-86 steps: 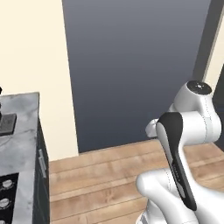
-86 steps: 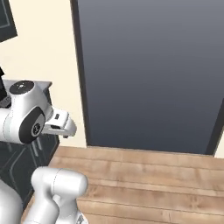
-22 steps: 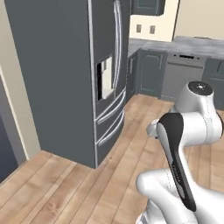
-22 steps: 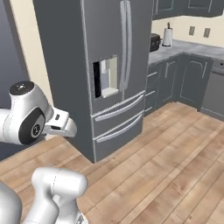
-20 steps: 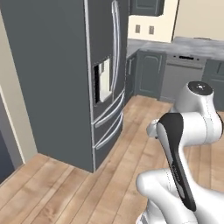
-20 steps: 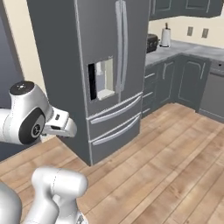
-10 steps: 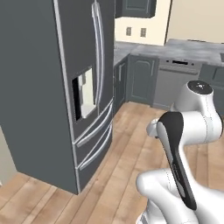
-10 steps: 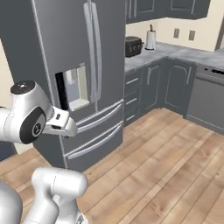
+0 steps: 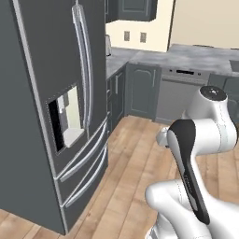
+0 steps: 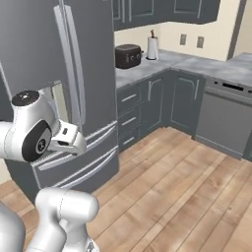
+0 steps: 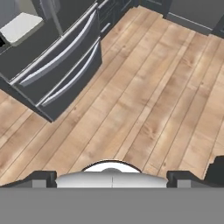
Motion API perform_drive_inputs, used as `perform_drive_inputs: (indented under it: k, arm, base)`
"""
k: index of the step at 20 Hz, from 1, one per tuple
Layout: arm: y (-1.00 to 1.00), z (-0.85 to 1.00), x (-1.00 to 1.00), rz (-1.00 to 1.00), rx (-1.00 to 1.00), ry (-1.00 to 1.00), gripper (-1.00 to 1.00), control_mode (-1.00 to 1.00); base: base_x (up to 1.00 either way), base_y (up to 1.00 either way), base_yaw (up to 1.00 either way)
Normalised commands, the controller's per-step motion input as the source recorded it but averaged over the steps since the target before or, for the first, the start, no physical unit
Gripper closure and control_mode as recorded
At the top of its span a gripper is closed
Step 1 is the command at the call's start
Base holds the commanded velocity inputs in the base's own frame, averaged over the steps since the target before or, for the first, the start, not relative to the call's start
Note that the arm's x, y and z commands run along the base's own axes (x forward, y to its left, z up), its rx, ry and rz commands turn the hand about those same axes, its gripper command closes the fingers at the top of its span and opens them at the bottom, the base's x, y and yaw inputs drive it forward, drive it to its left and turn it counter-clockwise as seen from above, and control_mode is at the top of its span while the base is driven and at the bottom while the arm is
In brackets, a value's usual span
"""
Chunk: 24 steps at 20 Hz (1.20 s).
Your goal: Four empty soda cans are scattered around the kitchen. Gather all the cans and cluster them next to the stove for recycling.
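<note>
1. You're in transit: no soda cans or stove are in frame, so I can't tell where any of them sit. The step in hand is search, not grasp.
2. The gripper (image 11: 112, 175) is released, jaws spread wide, holding nothing. It points down at the wood floor (image 11: 148, 96) with the arm tucked. Leave it that way while driving.
3. The fridge (image 9: 51, 107) is close on your left, its drawer fronts (image 11: 65, 65) just beside the arm. Keep the base off it when you turn.
4. Sweep toward the corner bench (image 10: 162, 64). The toaster (image 10: 128, 55) and paper towel roll (image 10: 152, 47) sit on it; nothing can-like near them, though small items would be hard to resolve from here.
5. The bench run continues over the dishwasher (image 10: 226, 115). Check that top too.
6. Don't extend the arm until a can is centred and near.
</note>
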Motion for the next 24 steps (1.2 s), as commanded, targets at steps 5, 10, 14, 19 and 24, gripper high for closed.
perform_drive_inputs:
  k: [5,10,14,19,24]
  arm:
    - [0.0,0.0,0.0,0.0,0.0,0.0,-1.0,1.0]
    - [0.0,0.0,0.0,0.0,0.0,0.0,-1.0,1.0]
    - [0.0,0.0,0.0,0.0,0.0,0.0,-1.0,1.0]
    - [0.0,0.0,0.0,0.0,0.0,0.0,-1.0,1.0]
    - [0.0,0.0,0.0,0.0,0.0,0.0,-1.0,1.0]
  base:
    - [0.45,-0.5,-0.1]
    - [0.08,-0.53,-0.05]
    - [0.51,-0.38,-0.17]
    - [0.71,0.0,-0.22]
    - [0.32,0.05,-0.38]
